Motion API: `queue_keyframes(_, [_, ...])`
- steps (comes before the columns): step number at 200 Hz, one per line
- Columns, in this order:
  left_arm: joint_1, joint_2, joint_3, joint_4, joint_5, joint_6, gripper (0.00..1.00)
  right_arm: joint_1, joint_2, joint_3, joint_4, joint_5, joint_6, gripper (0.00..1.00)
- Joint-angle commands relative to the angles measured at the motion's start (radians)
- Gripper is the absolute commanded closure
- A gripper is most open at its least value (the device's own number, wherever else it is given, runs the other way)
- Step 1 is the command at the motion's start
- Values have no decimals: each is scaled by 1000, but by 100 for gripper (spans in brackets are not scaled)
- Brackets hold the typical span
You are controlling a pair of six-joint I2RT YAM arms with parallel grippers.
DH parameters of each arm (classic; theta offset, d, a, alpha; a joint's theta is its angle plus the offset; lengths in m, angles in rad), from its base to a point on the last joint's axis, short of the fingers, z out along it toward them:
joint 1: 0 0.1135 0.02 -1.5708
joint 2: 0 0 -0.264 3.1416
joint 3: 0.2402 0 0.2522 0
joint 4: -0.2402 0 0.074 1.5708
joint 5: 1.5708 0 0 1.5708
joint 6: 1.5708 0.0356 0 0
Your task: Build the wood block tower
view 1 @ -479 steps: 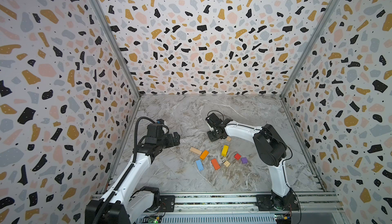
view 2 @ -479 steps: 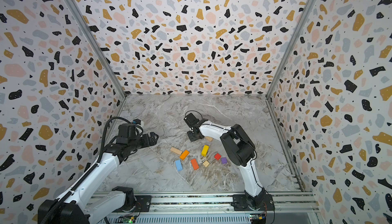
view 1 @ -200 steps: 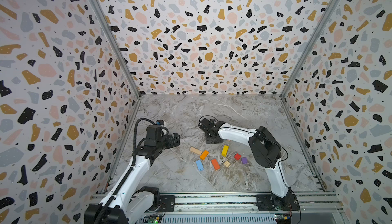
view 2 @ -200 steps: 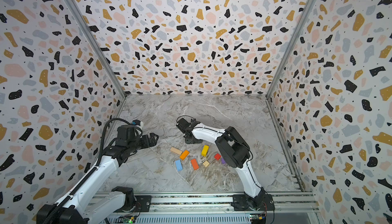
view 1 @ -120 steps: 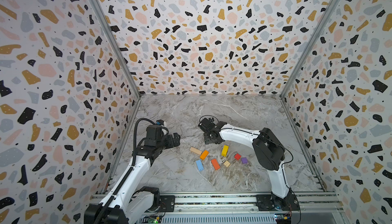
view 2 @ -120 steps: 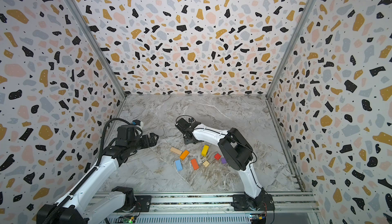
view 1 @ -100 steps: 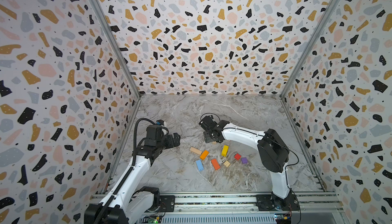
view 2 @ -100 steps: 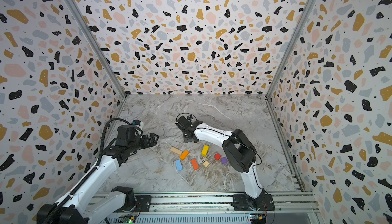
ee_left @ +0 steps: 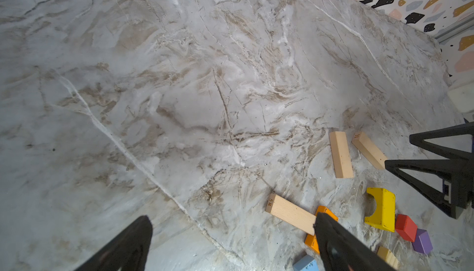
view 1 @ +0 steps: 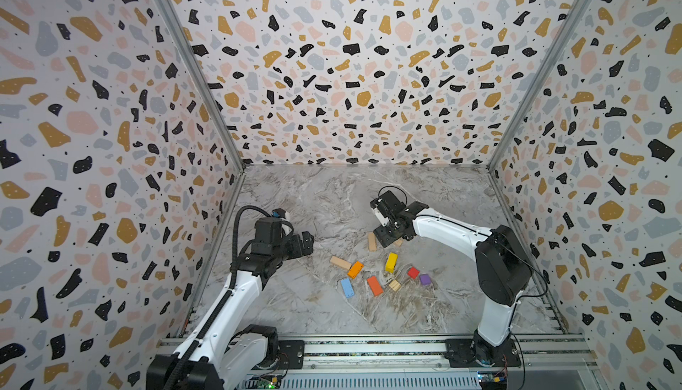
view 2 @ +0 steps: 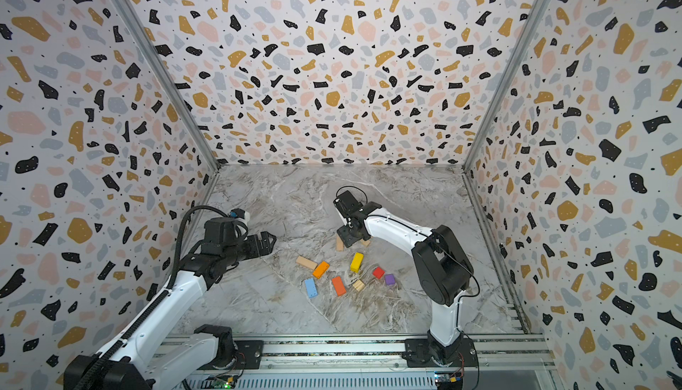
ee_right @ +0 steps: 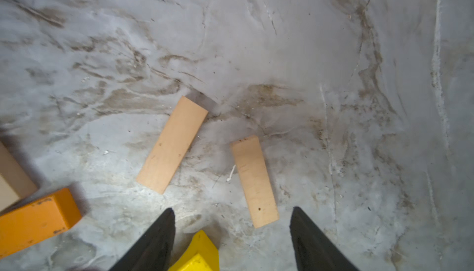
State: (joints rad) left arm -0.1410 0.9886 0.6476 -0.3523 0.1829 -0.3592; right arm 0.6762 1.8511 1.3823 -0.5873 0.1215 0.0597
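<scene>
A: Where does the left arm stand?

B: It rises from its base at the left with the elbow bent. The left gripper is tilted downward and points toward the middle, fingers spread wide with nothing between them.

A: And the right arm?

B: It reaches forward and across from a tall black elbow, wrist bent down. The right gripper aims downward, its fingers parted and gripping nothing.

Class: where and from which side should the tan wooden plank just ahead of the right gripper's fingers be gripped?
Likely best: grip the tan wooden plank at mid-length across its narrow width, from above: it lies flat on the marble table, both long edges clear.
</scene>
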Motion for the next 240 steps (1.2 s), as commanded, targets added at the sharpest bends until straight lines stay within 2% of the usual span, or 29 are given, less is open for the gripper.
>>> queue_keyframes(1, [-5, -1, -15, 21, 19, 11, 0, -42, -18, -3, -22, -58, -94, 33])
queue_keyframes(46, [-8, -1, -16, 21, 20, 12, 0, -76, 43, 0, -3, -4, -119, 37])
queue_keyframes(139, [-17, -4, -15, 15, 11, 12, 0, -78, 106, -12, 30, -69, -101, 50])
queue_keyframes(217, [-20, 4, -16, 22, 27, 8, 0, -77, 118, -23, 27, -95, -74, 65])
queue_keyframes(240, [-21, 4, -15, 19, 23, 8, 0, -77, 121, -23, 25, -98, -72, 66])
